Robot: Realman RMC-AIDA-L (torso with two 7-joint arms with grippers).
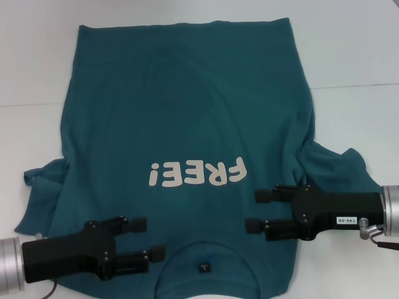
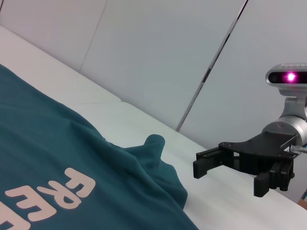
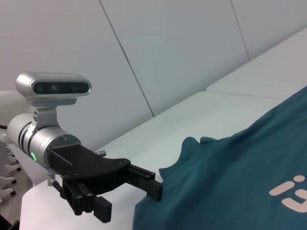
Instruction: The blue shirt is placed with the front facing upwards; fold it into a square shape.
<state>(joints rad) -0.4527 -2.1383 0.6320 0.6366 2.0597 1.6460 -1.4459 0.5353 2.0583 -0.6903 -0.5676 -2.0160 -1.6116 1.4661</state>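
The blue shirt (image 1: 187,106) lies flat on the white table (image 1: 349,50), front up. Its off-white "FREE!" print (image 1: 196,173) faces me and the collar tag (image 1: 204,267) is at the near edge. Both short sleeves are bunched, one at the left (image 1: 43,180) and one at the right (image 1: 340,168). My left gripper (image 1: 148,238) is open over the near left shoulder, beside the collar. My right gripper (image 1: 257,210) is open over the near right shoulder, fingers pointing inward. Neither holds any cloth. The left wrist view shows the shirt (image 2: 48,158) and the right gripper (image 2: 230,176). The right wrist view shows the shirt (image 3: 240,182) and the left gripper (image 3: 128,201).
Bare white tabletop (image 1: 31,68) surrounds the shirt at the far left and on the right. A seam in the table surface (image 1: 355,87) runs across the right side. White wall panels (image 2: 158,57) stand behind the table.
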